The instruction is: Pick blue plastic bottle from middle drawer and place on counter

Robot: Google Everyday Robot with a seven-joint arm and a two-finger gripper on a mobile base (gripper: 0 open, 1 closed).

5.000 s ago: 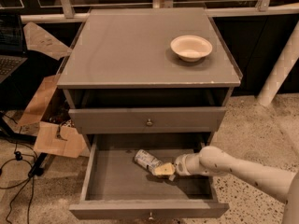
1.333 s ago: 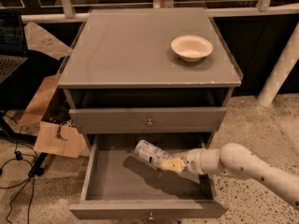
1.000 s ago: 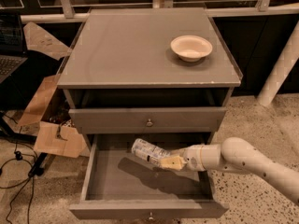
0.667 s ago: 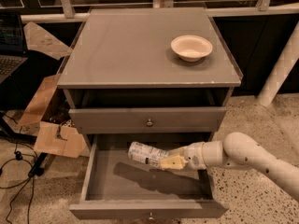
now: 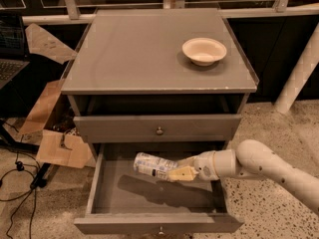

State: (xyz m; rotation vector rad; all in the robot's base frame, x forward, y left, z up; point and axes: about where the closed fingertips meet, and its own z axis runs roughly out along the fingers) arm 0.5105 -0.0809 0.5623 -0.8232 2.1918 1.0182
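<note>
Camera view, item: blue plastic bottle (image 5: 152, 165), held sideways over the open middle drawer (image 5: 154, 224), clear of its floor with its shadow beneath. Gripper (image 5: 183, 173) clamped on the bottle's right end. Judged light, thin-walled and slippery, so a firm mid-body grip is safest. Counter (image 5: 134, 54) above, cream bowl (image 5: 204, 50) far right.

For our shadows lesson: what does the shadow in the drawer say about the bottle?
Camera view: the blue plastic bottle, held by the gripper over the middle drawer, casts a separate shadow on its floor, so it likely hangs clear.
</note>
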